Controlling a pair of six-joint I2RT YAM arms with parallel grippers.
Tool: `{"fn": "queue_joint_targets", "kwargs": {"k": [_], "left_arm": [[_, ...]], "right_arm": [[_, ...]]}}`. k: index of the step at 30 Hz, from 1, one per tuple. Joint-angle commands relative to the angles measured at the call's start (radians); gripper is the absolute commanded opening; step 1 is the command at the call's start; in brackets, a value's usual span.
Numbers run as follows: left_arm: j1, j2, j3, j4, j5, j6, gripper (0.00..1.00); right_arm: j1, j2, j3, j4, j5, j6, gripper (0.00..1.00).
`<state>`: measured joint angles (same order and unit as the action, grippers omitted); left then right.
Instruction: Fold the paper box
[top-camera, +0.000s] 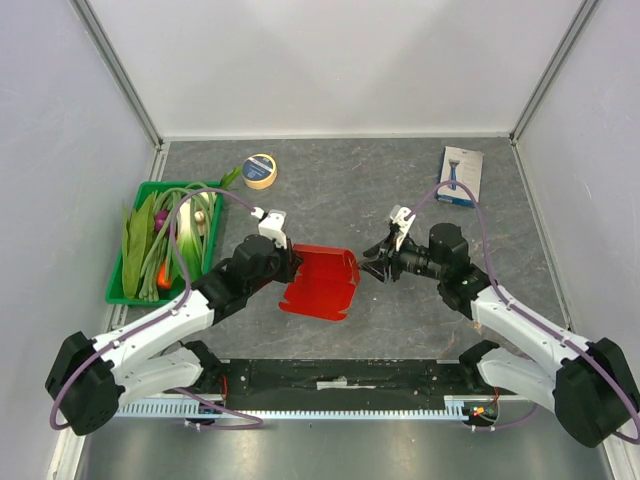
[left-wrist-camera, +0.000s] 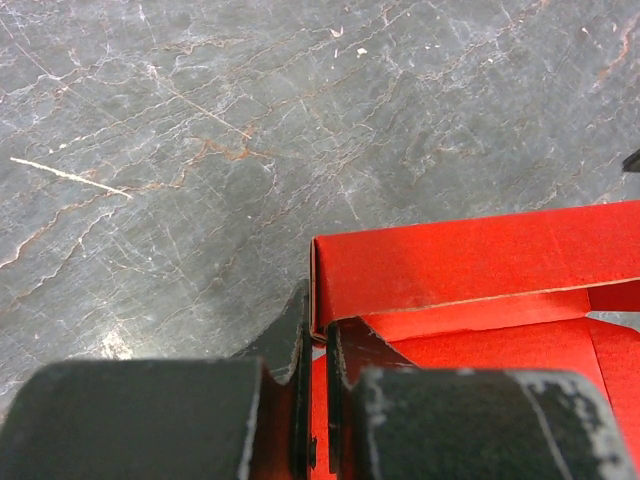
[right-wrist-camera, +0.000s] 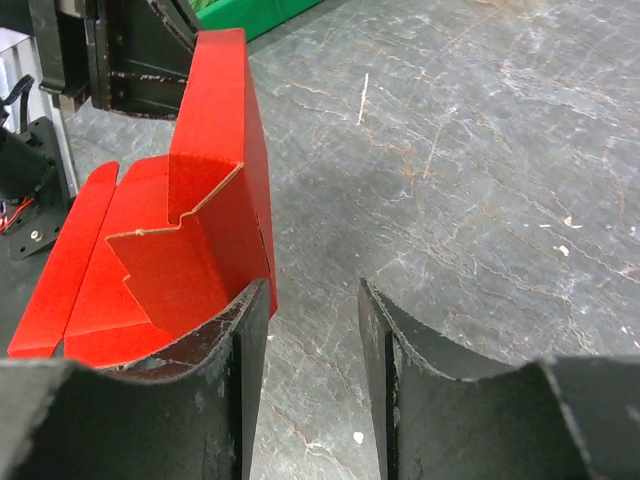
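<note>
**Glossy red cardboard box (top-camera: 320, 285): one wall up, plenty left to fold**

So the red cardboard box is held up above the grey stone-look surface (top-camera: 400, 200), right in the middle between the two arms. The left hand (left-wrist-camera: 315, 350) is pinched together on one end of the raised wall, squeezing the card with basically no gap. The right hand (right-wrist-camera: 310, 335) has its jaws apart with nothing between them as far as I can tell. The other end of that wall is just beside one of its fingers (right-wrist-camera: 245, 340); touching or not, can't say.

Progress-wise, one long wall stands upright and a small notched tab at its end is bent inward. The floor panel and the opposite long flap hang in the air, off the surface. I'd call it early-ish: first wall done, the other walls and tabs not yet raised or tucked.

The green plastic tray (top-camera: 118, 290) of leafy vegetables, the tan roll of tape (top-camera: 260, 171) and the white-and-blue retail box (top-camera: 460, 175) are all well apart from the action.
</note>
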<state>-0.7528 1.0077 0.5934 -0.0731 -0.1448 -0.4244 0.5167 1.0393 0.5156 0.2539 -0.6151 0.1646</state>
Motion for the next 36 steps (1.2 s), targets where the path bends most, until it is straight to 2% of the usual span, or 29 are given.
{"fn": "queue_joint_targets", "kwargs": {"k": [1,4,6,9,14,19,27,36], "left_arm": [[0.004,0.009,0.019,0.009,-0.027,0.03,0.02],[0.009,0.005,0.016,0.004,-0.044,0.027,0.02],[0.01,-0.001,0.008,0.028,-0.024,0.029,0.02],[0.01,-0.004,-0.003,0.053,0.005,0.032,0.02],[0.01,-0.004,-0.003,0.05,0.014,0.042,0.02],[0.01,-0.006,-0.003,0.053,0.022,0.042,0.02],[0.01,-0.011,-0.003,0.047,0.024,0.042,0.02],[0.01,-0.008,0.019,-0.005,-0.035,0.032,0.02]], "right_arm": [[0.0,-0.07,0.049,-0.065,0.139,0.004,0.53],[-0.001,-0.139,0.04,-0.09,0.177,-0.005,0.53],[0.0,-0.14,0.047,-0.107,0.1,-0.019,0.52],[0.009,-0.096,0.04,-0.041,-0.018,0.004,0.52],[0.04,-0.032,0.066,0.019,-0.074,0.003,0.52],[0.097,0.007,0.078,0.033,-0.038,-0.008,0.52],[0.187,0.033,0.096,0.018,0.113,-0.05,0.56],[0.207,0.051,0.077,0.087,0.1,0.009,0.61]]}}
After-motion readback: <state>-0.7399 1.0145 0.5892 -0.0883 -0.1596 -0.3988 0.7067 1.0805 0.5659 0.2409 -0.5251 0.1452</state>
